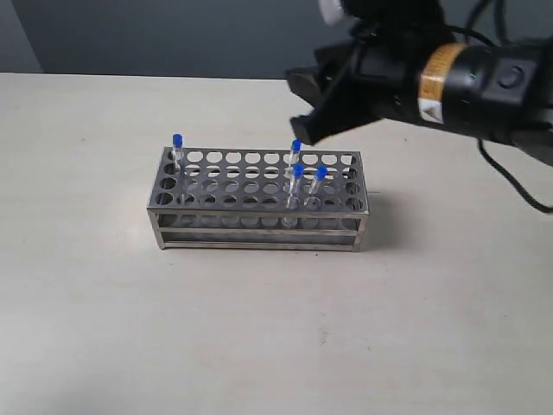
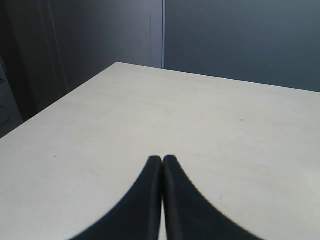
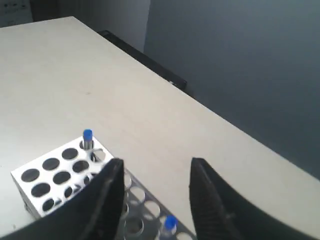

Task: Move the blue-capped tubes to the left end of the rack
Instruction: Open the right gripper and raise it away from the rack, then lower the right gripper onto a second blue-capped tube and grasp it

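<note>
The silver rack [image 1: 259, 203] stands mid-table. One blue-capped tube [image 1: 177, 149] sits in its far left corner hole. Three more blue-capped tubes [image 1: 295, 154] [image 1: 298, 181] [image 1: 320, 183] stand toward the right end. My right gripper [image 1: 304, 102] hovers open above and behind the right-end tubes, nothing between its fingers. In the right wrist view, the rack [image 3: 55, 175] shows with the corner tube [image 3: 87, 137] and another tube's cap [image 3: 170, 222] below the open gripper [image 3: 157, 167]. My left gripper [image 2: 162, 160] is shut and empty over bare table, outside the exterior view.
The pale table [image 1: 104, 328] spreads all round the rack. Its far edge [image 3: 165, 80] meets a dark grey wall. The right arm's black body and cable [image 1: 484, 82] hang over the table's back right.
</note>
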`<state>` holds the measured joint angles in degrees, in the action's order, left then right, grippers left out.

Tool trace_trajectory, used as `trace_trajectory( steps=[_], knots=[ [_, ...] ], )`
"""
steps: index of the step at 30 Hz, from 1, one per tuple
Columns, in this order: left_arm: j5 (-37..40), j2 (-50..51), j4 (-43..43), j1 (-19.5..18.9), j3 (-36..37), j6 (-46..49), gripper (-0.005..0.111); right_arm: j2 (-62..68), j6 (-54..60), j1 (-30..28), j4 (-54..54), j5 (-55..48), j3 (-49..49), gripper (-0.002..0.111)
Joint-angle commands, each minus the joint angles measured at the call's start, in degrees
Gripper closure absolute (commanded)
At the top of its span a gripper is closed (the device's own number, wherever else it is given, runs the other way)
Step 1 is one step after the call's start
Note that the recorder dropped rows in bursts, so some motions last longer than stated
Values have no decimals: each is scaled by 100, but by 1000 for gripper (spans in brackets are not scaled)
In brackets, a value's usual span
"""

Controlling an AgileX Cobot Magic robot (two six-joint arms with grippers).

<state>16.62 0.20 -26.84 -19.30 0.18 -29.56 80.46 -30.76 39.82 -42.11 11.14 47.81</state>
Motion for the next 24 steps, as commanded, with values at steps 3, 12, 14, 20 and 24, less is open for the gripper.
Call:
trace_trajectory(
  steps=[3, 12, 14, 20, 24],
  knots=[
    [4, -20, 21, -11, -18, -3, 106, -513, 811, -438, 1356, 1340, -1555, 68],
    [4, -20, 21, -11, -18, -3, 106, 617, 1580, -438, 2103, 1984, -1727, 68],
    [4, -20, 21, -11, -18, -3, 106, 797, 1747, -438, 2179, 2542, -1727, 68],
    [4, -20, 21, -11, -18, -3, 106, 1362, 2367, -438, 2933, 3053, -1672, 68],
    [4, -20, 21, -11, -18, -3, 106, 1619, 2310, -438, 2814, 3341, -1672, 68]
  ],
)
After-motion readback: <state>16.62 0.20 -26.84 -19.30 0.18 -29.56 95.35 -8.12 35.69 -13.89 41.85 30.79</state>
